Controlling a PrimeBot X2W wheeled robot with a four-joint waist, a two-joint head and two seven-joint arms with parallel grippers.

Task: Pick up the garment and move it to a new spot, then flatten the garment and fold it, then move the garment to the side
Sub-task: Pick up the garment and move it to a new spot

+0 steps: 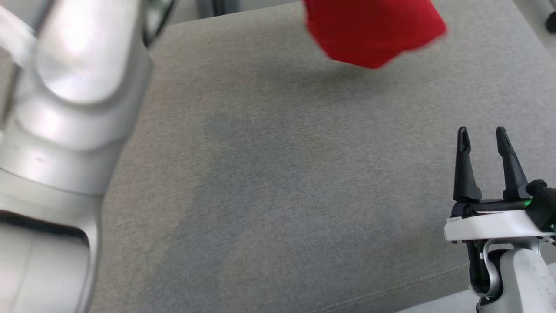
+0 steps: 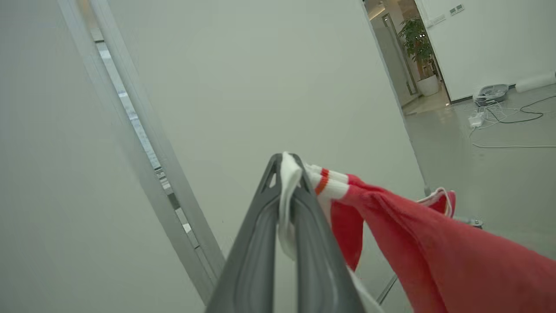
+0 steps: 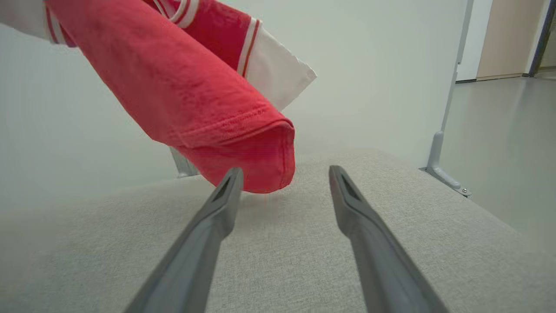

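Garment [image 1: 373,30] — red and blurred — hangs at the top of the head view above the grey bench [image 1: 278,195]. At lower right the right jaws stand open and empty. In the left wrist view, the left jaws are clamped on its white trim [image 2: 286,191], with red cloth trailing to the lower right. In the right wrist view, its lowest fold dangles near the centre, close over the bench. Pickup looks done — setting down, flattening, folding and moving aside remain.
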